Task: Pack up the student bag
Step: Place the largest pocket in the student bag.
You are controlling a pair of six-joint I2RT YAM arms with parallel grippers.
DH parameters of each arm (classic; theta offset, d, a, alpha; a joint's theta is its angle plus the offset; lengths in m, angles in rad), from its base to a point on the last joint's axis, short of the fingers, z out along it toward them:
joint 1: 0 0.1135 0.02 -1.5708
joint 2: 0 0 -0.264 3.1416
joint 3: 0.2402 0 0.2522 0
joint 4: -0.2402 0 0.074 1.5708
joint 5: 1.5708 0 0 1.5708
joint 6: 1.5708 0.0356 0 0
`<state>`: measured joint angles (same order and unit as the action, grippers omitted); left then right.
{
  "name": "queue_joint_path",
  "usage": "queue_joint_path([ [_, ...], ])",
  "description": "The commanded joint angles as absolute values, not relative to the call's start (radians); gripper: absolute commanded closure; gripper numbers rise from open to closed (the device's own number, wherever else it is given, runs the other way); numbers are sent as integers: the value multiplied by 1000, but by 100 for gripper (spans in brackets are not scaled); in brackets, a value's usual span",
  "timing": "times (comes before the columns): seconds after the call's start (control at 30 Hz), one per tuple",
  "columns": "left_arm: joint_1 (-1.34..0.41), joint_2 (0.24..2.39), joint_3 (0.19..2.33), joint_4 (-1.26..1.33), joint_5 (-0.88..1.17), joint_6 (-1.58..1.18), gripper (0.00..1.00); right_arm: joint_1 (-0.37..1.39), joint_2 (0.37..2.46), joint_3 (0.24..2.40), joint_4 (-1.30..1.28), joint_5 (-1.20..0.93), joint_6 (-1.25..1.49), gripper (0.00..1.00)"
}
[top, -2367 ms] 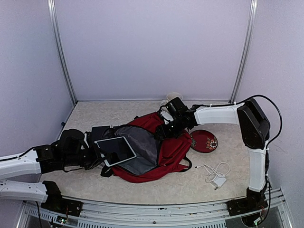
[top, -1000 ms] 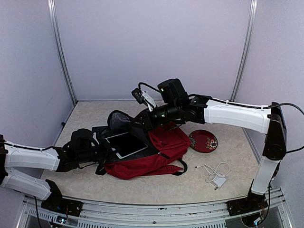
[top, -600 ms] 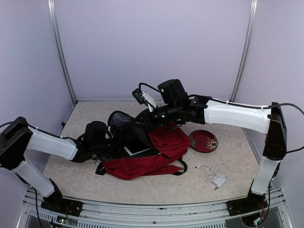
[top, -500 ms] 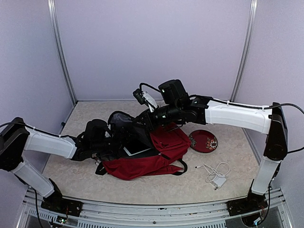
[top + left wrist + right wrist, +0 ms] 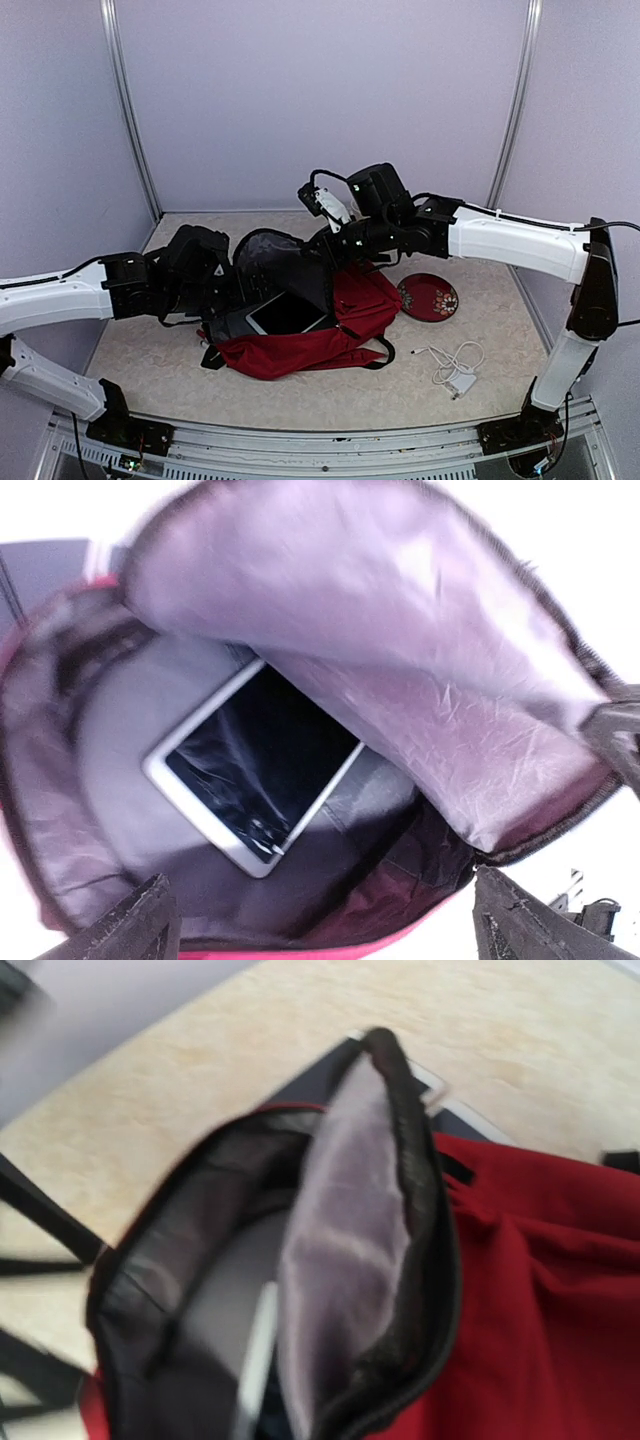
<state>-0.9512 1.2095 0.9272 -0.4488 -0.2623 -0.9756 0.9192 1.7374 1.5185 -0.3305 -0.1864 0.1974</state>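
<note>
Right hand (image 5: 328, 240) pinches the student bag (image 5: 350, 310) open; left hand (image 5: 325, 920) spread, empty (tablet (image 5: 255, 770) inside the bag). Lose that pinch and the flap (image 5: 400, 680) could fall shut.

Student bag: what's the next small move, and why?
Probably pull the left claw clear of the student bag: it is open and empty, the tablet lies inside, and the right claw holds the bag open. The charger lies outside.
</note>
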Motion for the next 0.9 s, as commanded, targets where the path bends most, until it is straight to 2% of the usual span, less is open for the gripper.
queue_joint_path([
  [0.0,-888,1089,964,-597,-311,-867,1,899,1671,1497,-420,-118,139,100],
  [0.13,-714,1028,912,-610,-252,-833,1,888,1612,1453,-468,-103,97,100],
  [0.27,-561,1077,854,-566,-157,-774,1,876,1552,1432,-536,-73,57,100],
  [0.6,-449,1267,827,-466,-114,-709,1,815,1416,1390,-641,26,39,100],
  [0.87,-449,1290,745,-394,-75,-729,1,781,1400,1331,-614,-50,37,100],
])
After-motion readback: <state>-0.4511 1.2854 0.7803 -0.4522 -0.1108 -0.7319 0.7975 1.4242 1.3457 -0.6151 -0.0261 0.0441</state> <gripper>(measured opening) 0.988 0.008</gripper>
